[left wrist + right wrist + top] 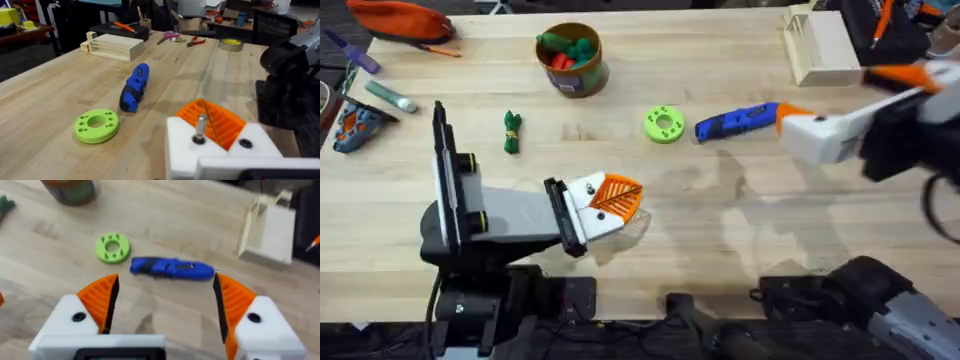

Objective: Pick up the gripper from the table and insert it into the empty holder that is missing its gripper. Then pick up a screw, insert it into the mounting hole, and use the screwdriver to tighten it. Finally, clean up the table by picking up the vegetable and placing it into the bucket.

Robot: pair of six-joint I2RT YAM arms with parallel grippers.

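My left gripper [620, 196] rests low over the table's front, shut, its two orange ribbed fingers [220, 125] pressed together. The orange gripper piece sits in the white holder [182, 147], and a metal screw [200, 128] stands up out of its mounting hole. The blue screwdriver [735, 122] lies flat on the table. My right gripper [786, 126] is open at the screwdriver's right end, and the tool [172, 268] lies just beyond the fingertips [107, 287]. The dark green vegetable [512, 131] lies left of centre. The tan bucket [588, 78] stands at the back.
A lime-green disc [663, 124] lies just left of the screwdriver. Red and green toy pieces [565, 50] fill the bucket. A pale wooden box [820, 45] stands at the back right. Pens and a pouch [400, 18] lie along the left edge.
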